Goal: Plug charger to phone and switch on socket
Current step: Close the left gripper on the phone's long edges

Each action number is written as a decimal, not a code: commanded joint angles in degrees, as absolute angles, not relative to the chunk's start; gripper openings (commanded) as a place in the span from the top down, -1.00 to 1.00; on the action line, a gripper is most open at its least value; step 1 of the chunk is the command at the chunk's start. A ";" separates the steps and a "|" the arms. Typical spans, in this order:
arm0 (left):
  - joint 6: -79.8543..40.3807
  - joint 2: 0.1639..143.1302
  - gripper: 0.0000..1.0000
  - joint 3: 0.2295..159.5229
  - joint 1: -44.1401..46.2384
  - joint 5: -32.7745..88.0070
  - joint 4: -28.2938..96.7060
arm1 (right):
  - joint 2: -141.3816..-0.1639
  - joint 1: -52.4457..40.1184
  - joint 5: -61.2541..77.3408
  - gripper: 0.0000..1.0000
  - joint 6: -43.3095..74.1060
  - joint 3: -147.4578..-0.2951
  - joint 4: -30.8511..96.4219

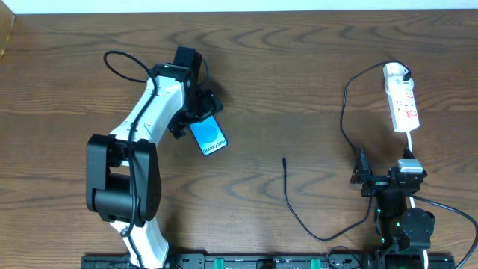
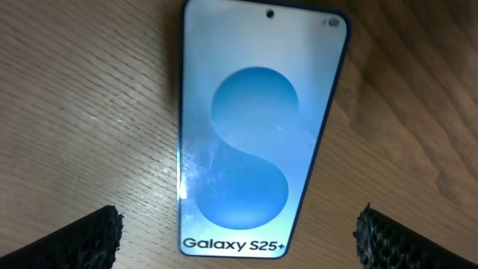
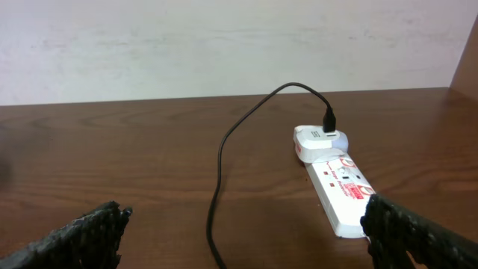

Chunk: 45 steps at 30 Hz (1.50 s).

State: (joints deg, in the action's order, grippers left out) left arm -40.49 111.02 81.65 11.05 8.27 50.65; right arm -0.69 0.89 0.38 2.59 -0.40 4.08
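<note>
The phone [image 1: 208, 135] lies flat on the wooden table with its blue screen up; the left wrist view shows it [image 2: 250, 134] with "Galaxy S25+" on its white strip. My left gripper [image 1: 196, 113] is open just above it, one finger on each side, not touching [image 2: 239, 239]. The charger, a thin black cable [image 1: 345, 104], runs from the adapter on the socket down to a free plug tip [image 1: 284, 159]. The socket [image 1: 401, 101] lies at the right; it also shows in the right wrist view [image 3: 336, 179]. My right gripper [image 1: 382, 179] is open and empty near the front edge [image 3: 243, 232].
The socket's white cord [image 1: 411, 142] runs toward the right arm's base. The black cable [image 3: 218, 179] runs past the right fingers. A pale wall [image 3: 224, 45] stands behind the table's far edge.
</note>
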 commanded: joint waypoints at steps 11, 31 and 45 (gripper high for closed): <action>-39.29 113.01 -1.00 81.56 12.05 6.15 51.24 | -0.38 0.27 0.12 -0.99 3.14 -0.30 4.32; -39.27 116.07 -1.00 81.43 13.58 1.89 47.18 | -0.38 0.27 0.12 -0.99 3.14 -0.30 4.34; -39.09 116.14 -1.00 79.85 13.58 1.87 45.67 | -0.38 0.27 0.12 -0.99 3.14 -0.30 4.32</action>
State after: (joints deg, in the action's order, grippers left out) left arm -40.05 115.31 80.93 13.56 3.01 45.95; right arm -0.69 0.89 0.40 2.59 -0.40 4.05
